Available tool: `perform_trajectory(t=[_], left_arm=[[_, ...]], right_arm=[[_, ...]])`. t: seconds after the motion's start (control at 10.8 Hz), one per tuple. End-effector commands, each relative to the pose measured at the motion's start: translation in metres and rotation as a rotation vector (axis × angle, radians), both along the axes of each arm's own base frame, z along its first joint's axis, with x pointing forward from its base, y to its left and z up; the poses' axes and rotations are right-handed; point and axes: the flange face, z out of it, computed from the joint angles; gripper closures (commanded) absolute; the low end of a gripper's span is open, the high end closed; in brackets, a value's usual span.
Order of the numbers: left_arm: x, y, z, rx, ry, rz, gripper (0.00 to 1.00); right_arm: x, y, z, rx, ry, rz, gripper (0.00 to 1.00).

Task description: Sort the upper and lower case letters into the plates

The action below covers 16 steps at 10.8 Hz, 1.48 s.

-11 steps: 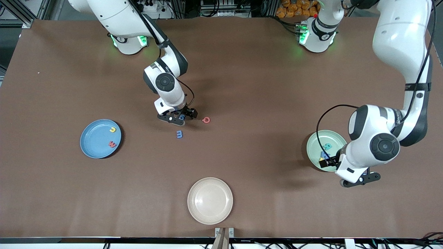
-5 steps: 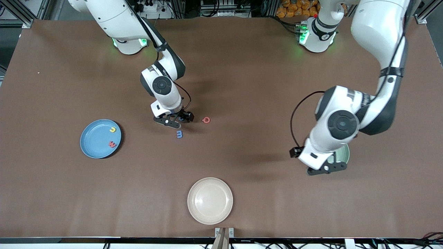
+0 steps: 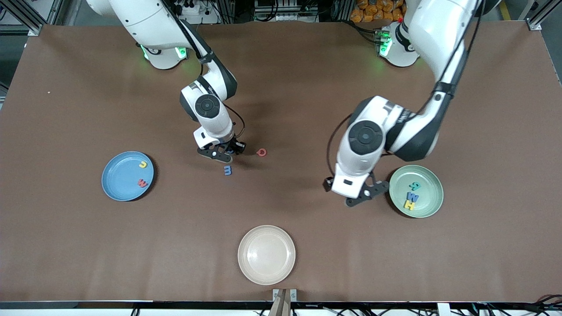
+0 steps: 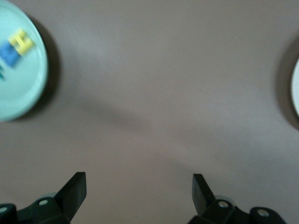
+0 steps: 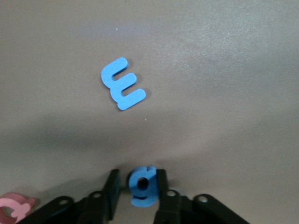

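Observation:
My right gripper [image 3: 225, 153] is down at the table near the middle, closing on a small blue letter g [image 5: 142, 185] between its fingers. A blue letter m [image 3: 227, 170] [image 5: 122, 84] lies just nearer the front camera, and a pink letter [image 3: 261, 152] [image 5: 14, 207] lies beside the gripper. The sky-blue plate [image 3: 118, 184] holds a yellow letter [image 3: 143, 164] and a red one [image 3: 142, 182]. The mint-green plate [image 3: 428, 193] [image 4: 28, 84] holds three letters, among them a yellow one [image 4: 22, 40]. My left gripper [image 3: 366, 196] [image 4: 139, 191] hangs open and empty over bare table beside the green plate.
A cream-white plate [image 3: 266, 254] sits empty near the front edge of the table; its rim [image 4: 295, 88] shows in the left wrist view. The brown tabletop stretches wide between the plates.
My right gripper is closing on the blue g. The left arm has swung away from over the green plate toward the table's middle, uncovering the letters in it.

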Motion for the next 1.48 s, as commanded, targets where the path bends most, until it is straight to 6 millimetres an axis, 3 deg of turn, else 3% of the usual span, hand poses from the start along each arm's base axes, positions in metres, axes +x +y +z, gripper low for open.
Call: perform_trajectory(t=[0.0, 0.28, 0.46, 0.56, 0.83, 1.2, 1.39], left_arm=[[-0.008, -0.028, -0.011, -0.058, 0.002, 0.199, 0.0], [-0.028, -0.07, -0.028, -0.136, 0.019, 0.413, 0.0], [-0.044, -0.097, -0.044, -0.158, 0.029, 0.536, 0.0], [-0.05, -0.108, -0.056, -0.177, 0.043, 0.611, 0.0], [-0.066, -0.136, -0.063, -0.224, 0.139, 0.756, 0.0], [-0.1, -0.18, -0.08, -0.211, 0.172, 0.808, 0.0], [-0.114, -0.189, -0.102, -0.181, 0.186, 0.793, 0.0]], right_arm=[[-0.003, -0.002, -0.004, -0.019, 0.002, 0.015, 1.0], [0.009, -0.008, 0.017, -0.007, -0.027, 0.025, 1.0], [0.042, -0.039, 0.039, -0.009, -0.066, 0.072, 1.0], [0.058, -0.061, 0.054, -0.025, -0.068, 0.109, 1.0], [0.102, -0.12, 0.093, -0.095, 0.073, 0.303, 1.0], [0.131, -0.215, 0.106, -0.087, 0.104, 0.446, 1.0], [0.138, -0.262, 0.105, -0.088, 0.116, 0.529, 1.0]])
